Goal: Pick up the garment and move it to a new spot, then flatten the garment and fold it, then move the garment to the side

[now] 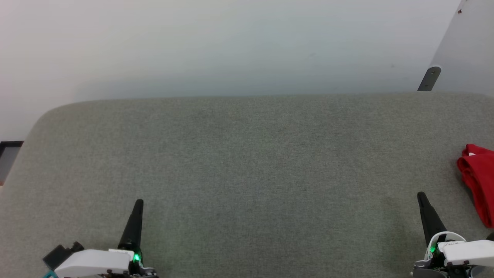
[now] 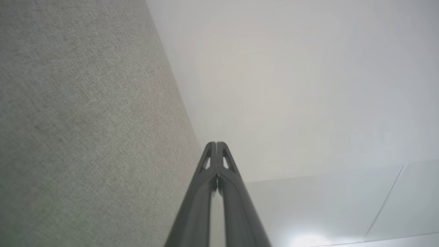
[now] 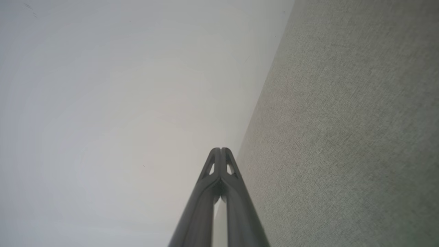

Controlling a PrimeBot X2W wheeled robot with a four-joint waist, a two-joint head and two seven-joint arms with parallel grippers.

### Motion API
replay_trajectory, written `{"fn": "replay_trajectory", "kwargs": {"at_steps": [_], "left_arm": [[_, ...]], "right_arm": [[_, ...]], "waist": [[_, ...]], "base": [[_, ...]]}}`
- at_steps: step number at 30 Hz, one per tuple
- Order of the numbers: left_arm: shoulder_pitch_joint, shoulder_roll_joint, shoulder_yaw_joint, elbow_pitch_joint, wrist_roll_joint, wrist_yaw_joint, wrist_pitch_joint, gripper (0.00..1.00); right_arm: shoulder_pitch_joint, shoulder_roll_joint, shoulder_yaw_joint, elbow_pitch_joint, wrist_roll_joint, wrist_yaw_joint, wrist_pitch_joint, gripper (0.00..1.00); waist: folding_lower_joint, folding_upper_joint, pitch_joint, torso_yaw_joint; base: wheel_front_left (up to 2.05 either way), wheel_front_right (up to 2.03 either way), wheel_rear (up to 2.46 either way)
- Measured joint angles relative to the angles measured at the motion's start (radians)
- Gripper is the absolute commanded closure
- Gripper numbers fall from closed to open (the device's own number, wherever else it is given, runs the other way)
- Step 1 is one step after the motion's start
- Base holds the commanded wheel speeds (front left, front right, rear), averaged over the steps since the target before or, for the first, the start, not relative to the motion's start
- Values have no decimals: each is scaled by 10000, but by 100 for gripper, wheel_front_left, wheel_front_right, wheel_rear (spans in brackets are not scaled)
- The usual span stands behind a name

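Note:
The garment (image 1: 480,181) is a bunched red cloth with a bit of white at its top, lying at the far right edge of the head view on the grey fabric surface (image 1: 247,162); part of it runs out of frame. My right gripper (image 1: 421,196) stands at the lower right, shut and holding nothing, a short way left of the garment. At the lower left my left gripper (image 1: 139,202) is shut with nothing in it, far from the garment. In the wrist views, the left gripper (image 2: 216,143) and the right gripper (image 3: 221,149) each show their tips pressed together.
The grey fabric surface has a rounded far-left corner (image 1: 50,112) and a pale wall (image 1: 231,46) behind it. A pale panel with a dark metal bracket (image 1: 430,78) stands at the back right. A dark object (image 1: 8,154) sits past the left edge.

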State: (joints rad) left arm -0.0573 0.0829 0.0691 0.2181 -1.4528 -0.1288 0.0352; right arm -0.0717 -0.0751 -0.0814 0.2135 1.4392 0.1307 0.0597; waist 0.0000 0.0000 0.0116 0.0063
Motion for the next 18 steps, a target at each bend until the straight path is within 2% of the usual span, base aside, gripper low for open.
{"fn": "replay_trajectory", "kwargs": {"at_steps": [18], "left_arm": [[-278,-92,115,180,-1156,0,395,100]], "right_arm": [[-209,86,-102,199,1185,-2,263,100]], "waist": [[0,-1,-53,-39]], "base": [[0,0,0]]}}
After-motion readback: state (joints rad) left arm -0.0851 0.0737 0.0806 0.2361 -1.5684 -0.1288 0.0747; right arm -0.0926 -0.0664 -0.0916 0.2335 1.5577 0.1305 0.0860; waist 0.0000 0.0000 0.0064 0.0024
